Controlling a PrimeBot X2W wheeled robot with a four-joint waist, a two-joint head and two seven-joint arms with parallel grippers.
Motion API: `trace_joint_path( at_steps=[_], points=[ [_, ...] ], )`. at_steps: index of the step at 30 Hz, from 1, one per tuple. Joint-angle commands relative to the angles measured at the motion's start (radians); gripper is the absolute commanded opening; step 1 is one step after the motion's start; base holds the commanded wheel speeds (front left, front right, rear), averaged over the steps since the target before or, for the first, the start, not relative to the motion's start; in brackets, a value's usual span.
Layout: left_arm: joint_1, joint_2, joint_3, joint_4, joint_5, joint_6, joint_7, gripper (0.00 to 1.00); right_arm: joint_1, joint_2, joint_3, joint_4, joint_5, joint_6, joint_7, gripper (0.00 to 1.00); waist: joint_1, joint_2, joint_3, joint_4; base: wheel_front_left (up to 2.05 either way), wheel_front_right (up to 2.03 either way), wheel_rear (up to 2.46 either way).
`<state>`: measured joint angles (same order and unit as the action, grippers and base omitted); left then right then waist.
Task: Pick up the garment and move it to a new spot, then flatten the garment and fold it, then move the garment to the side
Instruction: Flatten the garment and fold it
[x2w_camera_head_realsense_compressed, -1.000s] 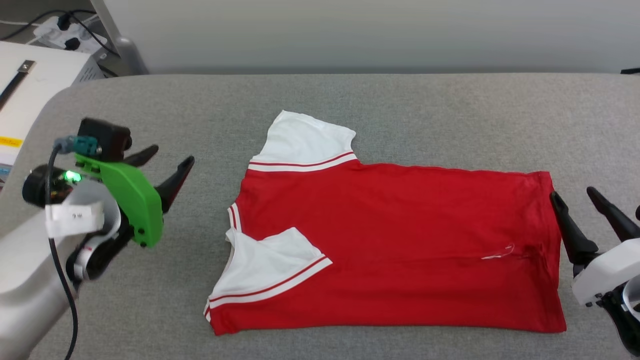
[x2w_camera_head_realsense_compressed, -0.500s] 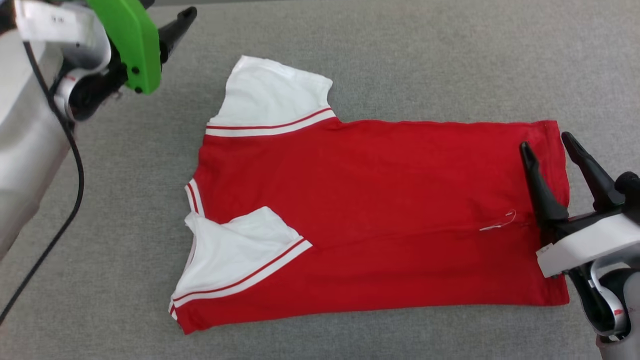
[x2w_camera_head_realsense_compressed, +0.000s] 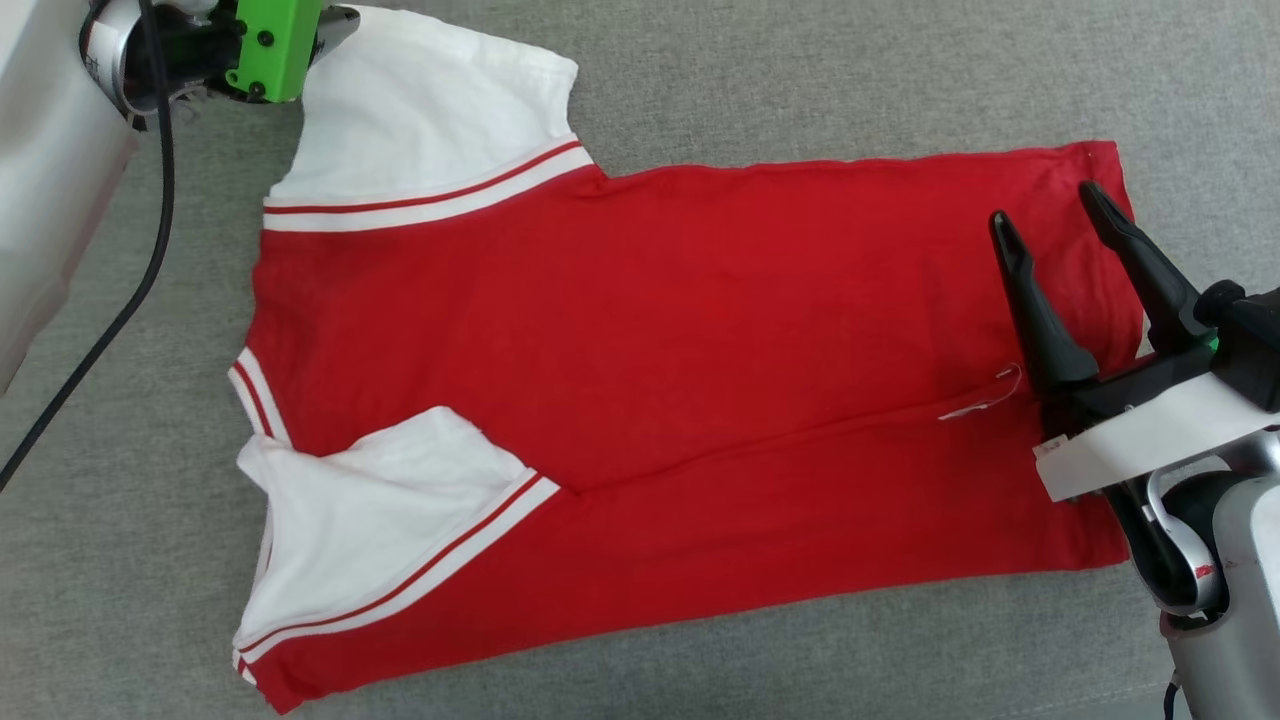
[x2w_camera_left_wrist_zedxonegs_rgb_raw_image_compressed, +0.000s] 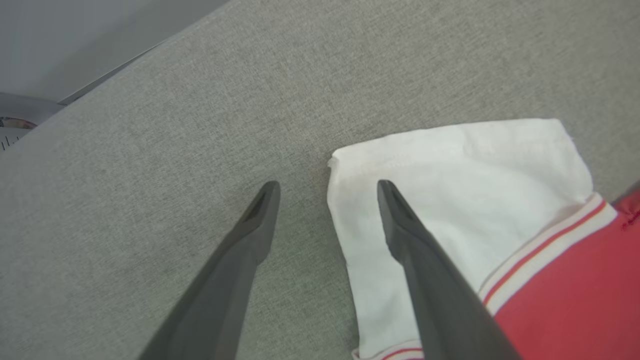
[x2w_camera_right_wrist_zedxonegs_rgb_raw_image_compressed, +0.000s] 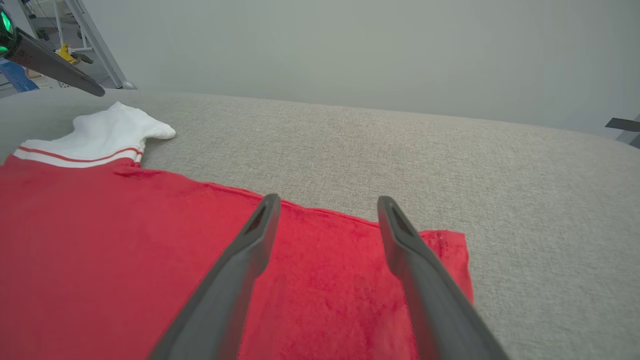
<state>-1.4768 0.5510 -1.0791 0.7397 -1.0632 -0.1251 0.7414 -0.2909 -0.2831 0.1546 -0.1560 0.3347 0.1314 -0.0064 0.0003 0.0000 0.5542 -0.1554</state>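
Grey fabric surface (x2w_camera_head_realsense_compressed: 800, 80) beneath red garment (x2w_camera_head_realsense_compressed: 650, 330)

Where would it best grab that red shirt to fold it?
Probably by its far edge: the white sleeve corner and the hem corner, from above. The shirt lies flat, both corners free; the left pincer and right pincer hang open there.

Bright, even light, soft faint shadows; wrist views bend at the edges.
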Motion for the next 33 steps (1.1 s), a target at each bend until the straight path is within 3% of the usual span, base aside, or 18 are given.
trace_joint_path(
  at_steps=[1, 8, 9, 10, 15, 21, 27, 33],
  points=[
    [-0.016, -0.004, -0.015, 0.002, -0.014, -0.005, 0.01, 1.0, -0.021, 0.002, 0.001, 0.004, -0.007, -0.001, -0.012, 1.0, -0.0003, 0.0, 0.057, -0.048, 0.0, 0.0, 0.0],
    [0.026, 0.022, -0.117, -0.015, -0.034, -0.005, 0.046, 1.0, -0.046, 0.001, 0.012, 0.04, 0.003, -0.001, -0.036, 1.0, -0.0003, 0.0, 0.076, -0.059, 0.0, 0.0, 0.0],
    [0.03, 0.025, -0.124, -0.018, -0.035, -0.005, 0.043, 0.8, -0.048, 0.0, 0.01, 0.043, 0.005, -0.001, -0.038, 1.0, -0.0003, 0.0, 0.074, -0.059, 0.0, 0.0, 0.0],
    [0.034, 0.028, -0.131, -0.021, -0.038, -0.005, 0.039, 0.0, -0.052, -0.001, 0.006, 0.046, 0.007, -0.001, -0.041, 1.0, -0.0003, 0.0, 0.07, -0.057, 0.0, 0.0, 0.0],
    [0.043, 0.039, -0.147, -0.036, -0.041, -0.005, -0.031, 0.0, -0.072, -0.028, -0.028, 0.048, 0.004, -0.001, -0.045, 1.0, -0.0003, 0.0, 0.028, -0.036, 0.0, 0.0, 0.0],
    [0.051, 0.043, -0.147, -0.073, -0.053, -0.005, -0.18, 0.0, -0.128, -0.119, -0.066, 0.04, 0.005, -0.001, 0.03, 1.0, -0.0003, 0.0, -0.048, 0.007, 0.0, 0.0, 0.0],
    [0.079, 0.041, -0.172, -0.157, -0.038, -0.005, -0.278, 0.0, -0.221, -0.25, -0.049, 0.079, 0.118, -0.001, 0.274, 1.0, -0.0003, 0.0, -0.116, 0.062, 0.0, 0.0, 0.0],
    [0.097, 0.025, -0.187, -0.226, -0.021, -0.006, -0.334, 0.0, -0.317, -0.381, 0.028, 0.181, 0.293, -0.001, 0.637, 1.0, -0.0003, 0.0, -0.147, 0.104, 0.0, 0.0, 0.0]
  ],
)
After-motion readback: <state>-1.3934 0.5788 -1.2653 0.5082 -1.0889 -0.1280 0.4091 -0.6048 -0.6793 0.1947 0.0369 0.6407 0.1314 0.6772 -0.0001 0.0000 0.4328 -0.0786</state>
